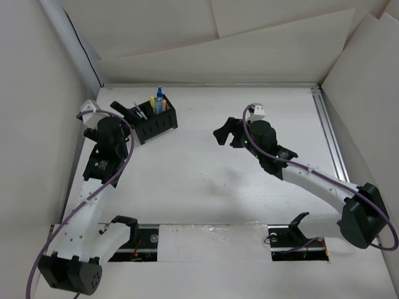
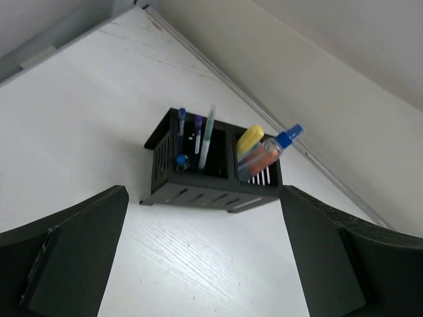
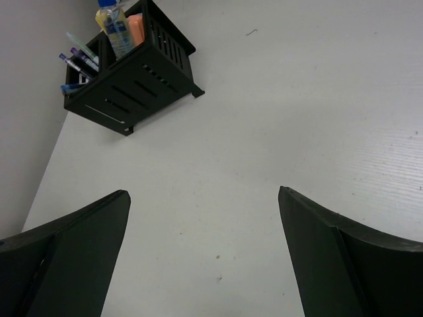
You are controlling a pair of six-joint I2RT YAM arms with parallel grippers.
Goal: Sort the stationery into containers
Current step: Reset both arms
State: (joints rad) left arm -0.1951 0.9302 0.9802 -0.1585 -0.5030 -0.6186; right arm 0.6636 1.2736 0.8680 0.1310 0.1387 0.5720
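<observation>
Right now both of my hands are open and grasp no object. My left gripper (image 2: 201,261) hangs over the white table (image 2: 79,119). Its 2 broad dark fingers (image 2: 73,261) are spread to the edges of the wrist view, with bare tabletop between them.

Just ahead of it stands the small black perforated plastic organiser box (image 2: 205,191), upright on the table at the far left, close to the back wall. From above, my left gripper sits just beside the box's left end. The wrist view shows the fingers apart from it.

Inside the box I count 2 filled compartments. The left one holds the slim pens (image 2: 207,135), blue, purple-tipped and white-green, leaning together. The right one holds the short yellow stick (image 2: 250,140), the orange marker (image 2: 261,158) and the clear tube with a blue cap (image 2: 287,137), which pokes out above the rim.

My right gripper (image 3: 205,261) is near the middle of the table, well apart from the box and to its right. Its jaws are equally wide, and it is aimed toward the box across bare tabletop.
</observation>
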